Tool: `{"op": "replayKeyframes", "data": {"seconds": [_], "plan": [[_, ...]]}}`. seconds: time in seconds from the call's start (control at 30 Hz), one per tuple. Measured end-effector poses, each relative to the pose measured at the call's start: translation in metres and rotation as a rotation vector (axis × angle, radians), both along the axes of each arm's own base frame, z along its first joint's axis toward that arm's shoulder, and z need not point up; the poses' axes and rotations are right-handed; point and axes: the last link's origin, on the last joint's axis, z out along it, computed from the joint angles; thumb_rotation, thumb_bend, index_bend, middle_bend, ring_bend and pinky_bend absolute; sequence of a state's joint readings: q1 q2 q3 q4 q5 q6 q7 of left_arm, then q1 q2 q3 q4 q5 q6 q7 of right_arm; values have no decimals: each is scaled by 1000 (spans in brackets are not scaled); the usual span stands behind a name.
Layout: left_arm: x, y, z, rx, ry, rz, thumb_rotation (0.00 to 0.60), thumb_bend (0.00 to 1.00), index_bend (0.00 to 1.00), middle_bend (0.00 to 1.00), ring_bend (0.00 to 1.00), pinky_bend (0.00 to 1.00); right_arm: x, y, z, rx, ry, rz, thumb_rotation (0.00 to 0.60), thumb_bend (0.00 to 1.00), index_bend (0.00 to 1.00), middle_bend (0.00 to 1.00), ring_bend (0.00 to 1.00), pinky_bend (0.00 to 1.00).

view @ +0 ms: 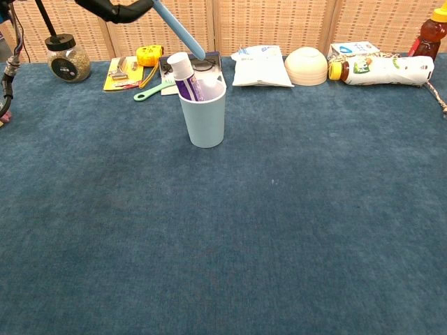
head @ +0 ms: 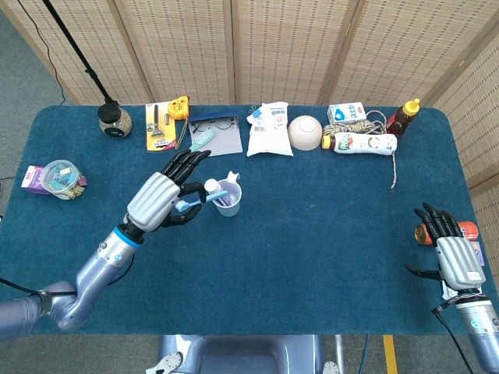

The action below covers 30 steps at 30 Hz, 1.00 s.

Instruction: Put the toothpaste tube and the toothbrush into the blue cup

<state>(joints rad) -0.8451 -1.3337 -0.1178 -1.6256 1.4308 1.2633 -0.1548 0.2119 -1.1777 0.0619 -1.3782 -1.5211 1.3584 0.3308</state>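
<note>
Item: blue cup (view: 203, 115), upright on the table (head: 327, 249), just off the fingertips of the left hand (head: 165, 196), on its right side and very near. Contents: toothpaste tube (view: 183, 73), standing cap-up inside the cup and leaning on its rim; this half of the task reads as done. Item: toothbrush (view: 179, 30), light blue, grasped in the left hand with the fingers curled around the handle; its long axis slants from the hand down toward the cup, the free end poised at or just above the rim on the side behind the tube. Whether the tip has crossed the rim cannot be told for certain. Judgement: the coming move turns on that slant, which must steepen and slide downward so the brush drops inside beside the tube, without nudging the light cup over. Right hand (head: 454, 251): well apart from the cup, held above the table near its right edge, fingers spread, holding nothing; the left is plainly the working hand. Views: the head view shows both hands and the grasp; the chest view shows only dark fingertips at the top edge, but gives the cup's side, the tube's lean and the brush's angle far more clearly.
</note>
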Motion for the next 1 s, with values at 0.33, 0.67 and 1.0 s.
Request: {"op": "replayKeyframes", "data": {"seconds": [0.33, 0.67, 1.0], "plan": [[11, 12, -10, -57, 43, 75, 600, 405, 571, 0, 0, 0, 1, 0, -2, 6, -1, 4, 600, 0, 0, 0, 0, 0], [17, 28, -31, -95, 92, 150, 600, 405, 568, 0, 0, 0, 1, 0, -3, 11, 4, 4, 600, 0, 0, 0, 0, 0], [18, 33, -47, -102, 144, 161, 600, 405, 510, 0, 0, 0, -1, -1, -4, 15, 4, -2, 600, 0, 0, 0, 0, 0]]}}
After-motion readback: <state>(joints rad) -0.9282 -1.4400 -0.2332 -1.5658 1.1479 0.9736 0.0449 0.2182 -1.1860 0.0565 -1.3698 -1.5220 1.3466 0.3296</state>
